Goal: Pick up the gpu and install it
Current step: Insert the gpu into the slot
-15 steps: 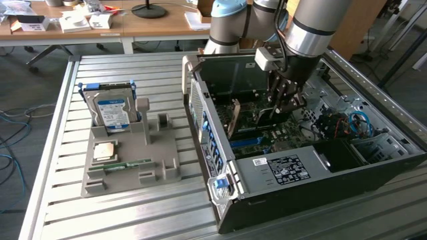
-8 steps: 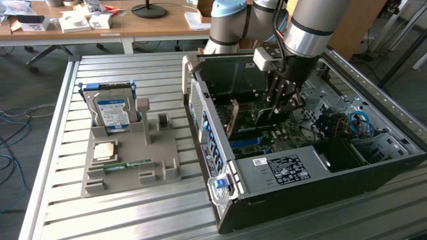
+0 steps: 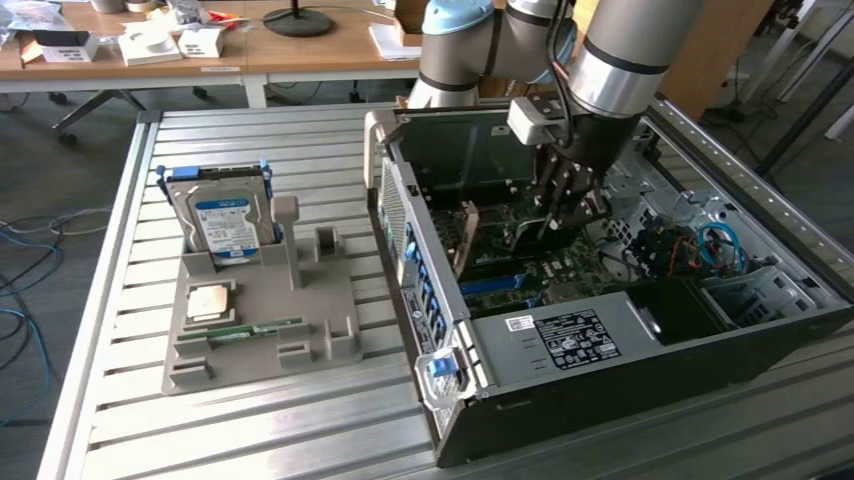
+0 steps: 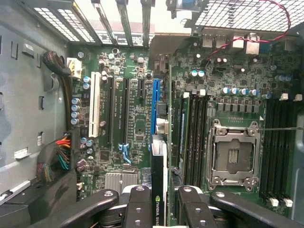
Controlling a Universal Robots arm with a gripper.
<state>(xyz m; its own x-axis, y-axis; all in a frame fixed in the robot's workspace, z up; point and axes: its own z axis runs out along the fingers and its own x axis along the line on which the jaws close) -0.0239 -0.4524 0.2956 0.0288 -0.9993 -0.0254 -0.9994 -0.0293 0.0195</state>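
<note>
STEP: seating card | FINGERS: black fingers [image 4: 138, 207] clamped on thin flat dark gpu [image 4: 158, 175] | WHERE: edge-on inside open black computer case [image 3: 601, 400], in line with long blue slot [image 4: 155, 107] | CARE: keep card upright, parallel to slot; press straight, evenly.

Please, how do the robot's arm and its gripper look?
The silver-grey tubular arm has a black ring, light blue joint caps and a pale box at the wrist. The black metal gripper has jointed fingers with round pins.
</note>
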